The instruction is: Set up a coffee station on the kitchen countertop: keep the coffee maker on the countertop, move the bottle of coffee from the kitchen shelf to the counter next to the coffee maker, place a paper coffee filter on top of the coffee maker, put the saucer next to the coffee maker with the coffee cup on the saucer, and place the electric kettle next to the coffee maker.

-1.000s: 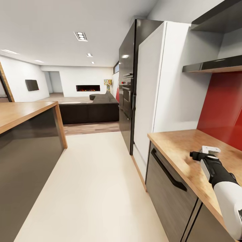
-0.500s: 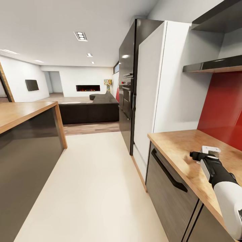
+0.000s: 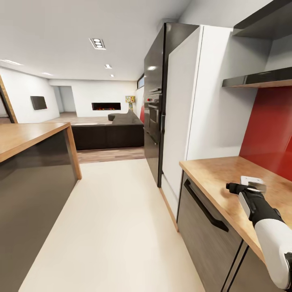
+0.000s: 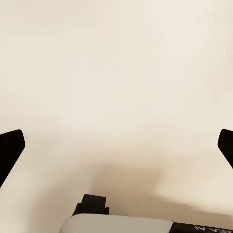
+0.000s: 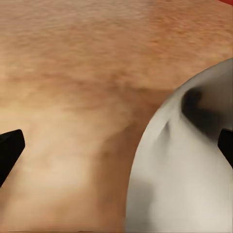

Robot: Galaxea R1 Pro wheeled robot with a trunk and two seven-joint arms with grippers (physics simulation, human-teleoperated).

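Observation:
None of the coffee things can be made out for certain. My right arm (image 3: 259, 211) reaches over the wooden countertop (image 3: 215, 170) at the right of the head view. In the right wrist view my right gripper (image 5: 116, 150) is open, its dark fingertips (image 5: 9, 148) far apart above the wood. A pale grey rounded object (image 5: 189, 170) with a dark hollow lies beneath it; I cannot tell what it is. My left gripper (image 4: 116, 150) hangs open over the cream floor, with nothing between its fingers.
A tall white fridge (image 3: 190, 101) and black oven column (image 3: 153, 113) stand beyond the counter. A dark wall shelf (image 3: 259, 79) hangs over the red backsplash. A wood-topped island (image 3: 32, 162) bounds the left. The cream floor aisle (image 3: 109, 227) runs between them towards a living room.
The right side of the head picture has shifted a few pixels, so the camera moved slightly. The right arm's wrist sits a little higher and further left in the picture than before.

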